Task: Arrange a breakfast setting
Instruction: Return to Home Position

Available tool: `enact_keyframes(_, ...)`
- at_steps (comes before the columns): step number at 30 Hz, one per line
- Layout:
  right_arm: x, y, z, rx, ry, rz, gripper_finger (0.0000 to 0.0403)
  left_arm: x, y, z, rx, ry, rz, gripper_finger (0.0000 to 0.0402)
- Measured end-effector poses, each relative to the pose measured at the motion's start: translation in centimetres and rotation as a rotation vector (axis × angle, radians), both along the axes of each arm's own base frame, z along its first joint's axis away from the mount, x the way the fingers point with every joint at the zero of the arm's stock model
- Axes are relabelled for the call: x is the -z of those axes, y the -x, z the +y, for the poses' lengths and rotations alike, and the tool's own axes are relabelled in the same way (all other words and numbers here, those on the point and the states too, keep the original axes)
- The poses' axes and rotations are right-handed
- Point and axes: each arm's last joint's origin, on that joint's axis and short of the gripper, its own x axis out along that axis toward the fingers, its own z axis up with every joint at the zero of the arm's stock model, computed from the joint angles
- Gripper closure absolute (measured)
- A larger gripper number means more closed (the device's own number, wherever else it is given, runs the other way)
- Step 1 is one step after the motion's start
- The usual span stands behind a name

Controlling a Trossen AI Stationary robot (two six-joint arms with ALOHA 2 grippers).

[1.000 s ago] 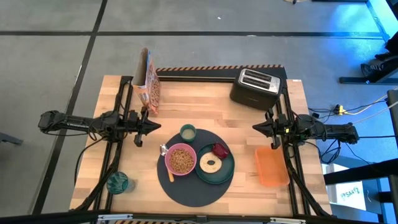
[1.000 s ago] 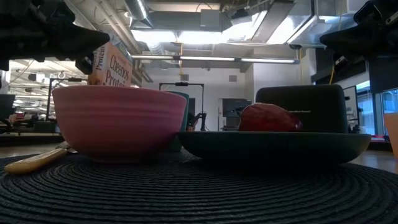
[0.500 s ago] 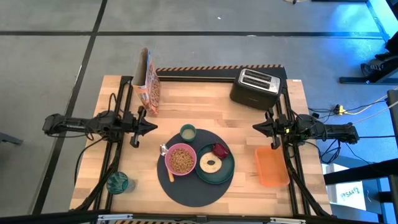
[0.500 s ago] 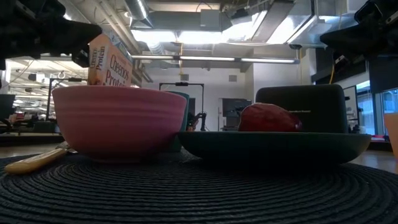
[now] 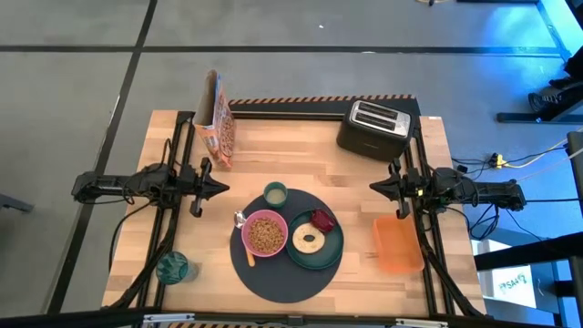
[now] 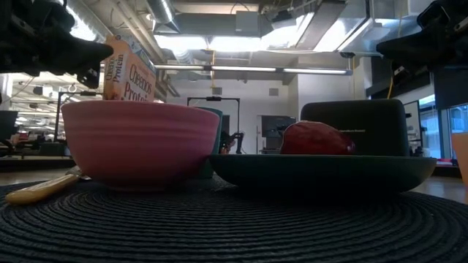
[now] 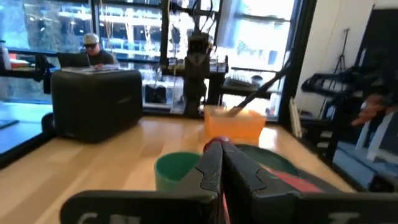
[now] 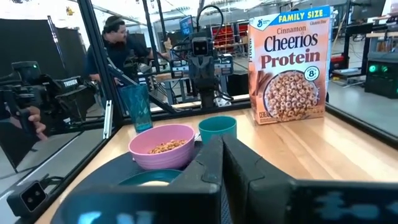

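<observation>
**Breakfast laid, both arms idle at the sides**

Closest to the front edge of the wooden bench (image 5: 301, 150), toward its left corner, stands a teal ribbed glass tumbler (image 5: 172, 267), off the setting. The large round dark-grey woven mat (image 5: 282, 281) lies front and centre and carries the meal. On it, the pink ridged bowl (image 5: 265, 233) holds cereal. Just beside it on the right, the dark-green plate (image 5: 322, 260) bears the pale ring-shaped bagel (image 5: 307, 240) and the small dark-red fruit (image 5: 322, 220). The yellow-handled spoon (image 5: 250, 258) lies just left of the bowl, handy for a diner. The small pale-green cup (image 5: 275, 193) sits at the mat's far rim, beyond the bowl. An orange rectangular tray (image 5: 398, 243) rests near the right edge.

Farther back, the left end effector (image 5: 221, 186) and the right end effector (image 5: 374, 186) hang on either side of the mat, fingers pressed together and holding nothing. They are well clear of the dishes, which suggests the layout is finished.

Toward the far edge on the left stands a tall cereal box (image 8: 289, 65) reading "FAMILY SIZE" and "Cinnamon Cheerios Protein". A black two-slot toaster (image 5: 375, 128) sits at the far right corner.
</observation>
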Motion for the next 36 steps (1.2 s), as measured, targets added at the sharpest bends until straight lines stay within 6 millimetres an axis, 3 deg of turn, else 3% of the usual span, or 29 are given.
enact_keyframes(5, 0.3, -0.1, 0.0, 0.002, 0.033, 0.01, 0.0403, 0.6, 0.0, 0.2, -0.054, -0.036, 0.061, 0.04)
enact_keyframes(9, 2.2, -0.6, 0.0, -0.001, 0.01, 0.032, 0.0403, 0.6, 0.0, 0.1, -0.035, -0.047, 0.066, 0.04)
enact_keyframes(22, 2.2, -0.6, 0.0, 0.003, 0.058, 0.029, 0.0403, 0.7, -0.1, 0.0, -0.007, 0.004, 0.072, 0.04)
enact_keyframes(36, 2.2, -0.6, 0.0, 0.013, -0.056, 0.038, 0.0403, 0.7, -0.1, 0.0, -0.007, 0.013, 0.073, 0.04)
